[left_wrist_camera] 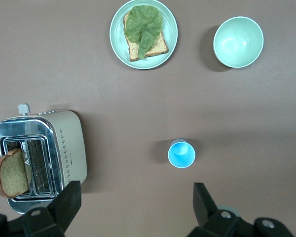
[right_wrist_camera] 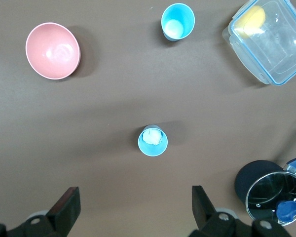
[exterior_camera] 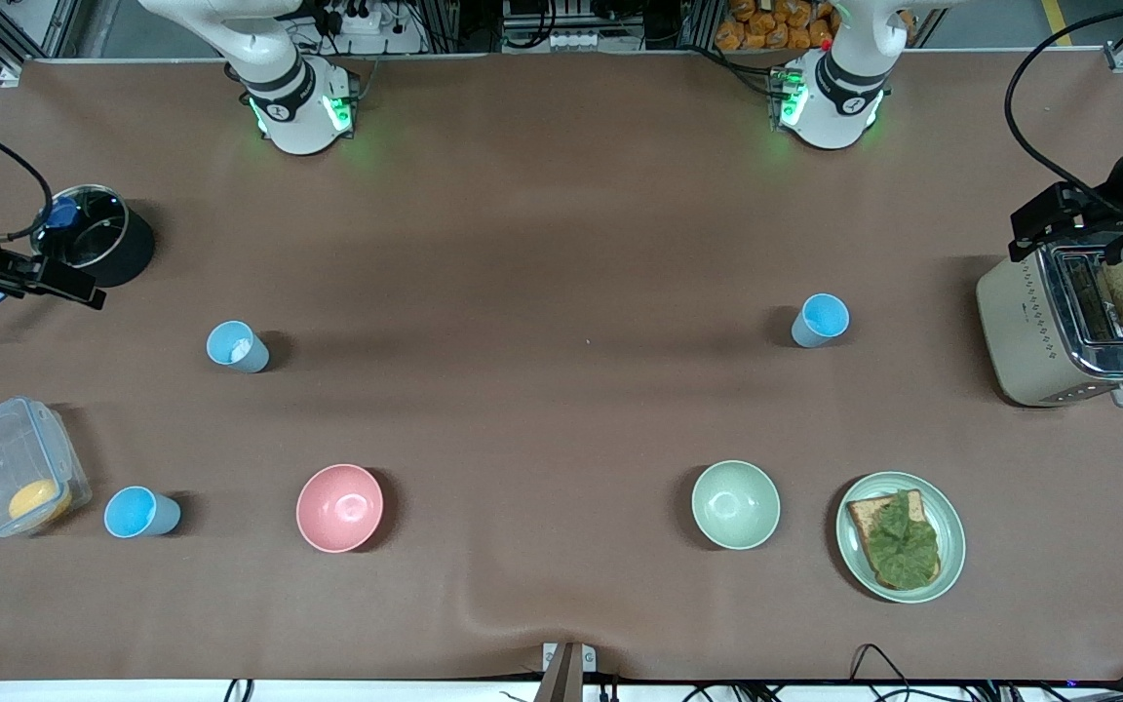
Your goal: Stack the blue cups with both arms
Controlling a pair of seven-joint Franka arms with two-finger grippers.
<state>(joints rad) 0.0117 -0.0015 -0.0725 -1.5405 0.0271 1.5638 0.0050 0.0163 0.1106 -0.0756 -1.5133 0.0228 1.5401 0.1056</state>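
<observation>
Brown matting covers the desk (exterior_camera: 561,244), and three blue cups stand upright on it, all well apart. The paler cup (exterior_camera: 237,346) with a white patch inside sits toward the right arm's end, farther from the front camera than the pink bowl (exterior_camera: 339,507). A brighter blue cup (exterior_camera: 140,513) stands beside the clear lidded box (exterior_camera: 16,468), which holds something yellow, and level with the pink bowl. The third blue cup (exterior_camera: 821,320) is toward the left arm's end, farther from the camera than the green bowl (exterior_camera: 735,504) and the green plate (exterior_camera: 901,536) carrying a slice of bread with a green leaf on top.

The left tool (left_wrist_camera: 133,207) hangs over the desk between that cup and the toaster (exterior_camera: 1068,327), where a slice of bread leans out of a slot; its fingers are spread wide and hold nothing. The right tool (right_wrist_camera: 133,210) hovers near the black pot with the glass lid (exterior_camera: 94,237), over the desk by the paler cup, its fingers likewise spread and empty.
</observation>
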